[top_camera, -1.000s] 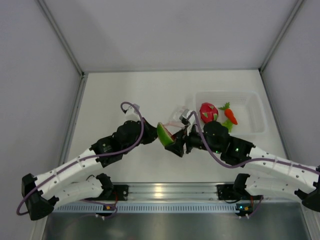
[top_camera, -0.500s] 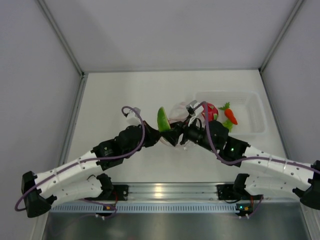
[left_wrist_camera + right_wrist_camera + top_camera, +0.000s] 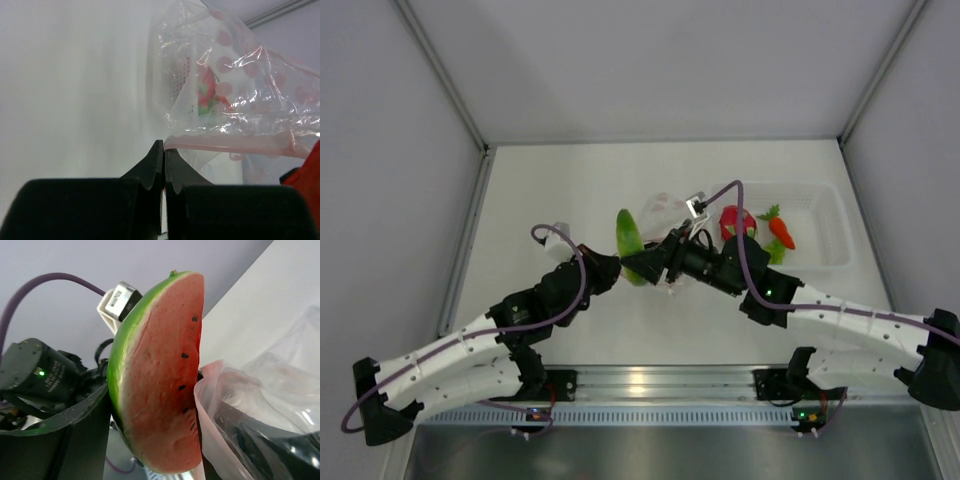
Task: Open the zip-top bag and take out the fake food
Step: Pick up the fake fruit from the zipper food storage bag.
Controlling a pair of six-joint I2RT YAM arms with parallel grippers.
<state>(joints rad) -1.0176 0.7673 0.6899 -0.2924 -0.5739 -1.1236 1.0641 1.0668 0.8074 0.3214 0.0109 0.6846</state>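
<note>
Ideally, right end effector (image 3: pixel 150 450) clamping the red, green-rinded toy melon slice (image 3: pixel 160 365) pulls clear while left end effector (image 3: pixel 163 150) pinches the clear crinkly zip-top bag (image 3: pixel 240 75) steady.

Overhead, the light is bright, even and diffuse, seemingly from above. The arms throw only faint, soft shadows on the white table (image 3: pixel 550 190), and the metal rail (image 3: pixel 640 381) at the near edge carries a patch of glare. From the left wrist the table is washed out nearly to blank white, the bag (image 3: pixel 240 75) shows white glints along its creases, and the left gripper (image 3: pixel 163 150) is a dark silhouette, soft at close range. From the right wrist the melon slice (image 3: pixel 160 375) is crisp and evenly lit, while the bag beside it and the background blur.
</note>
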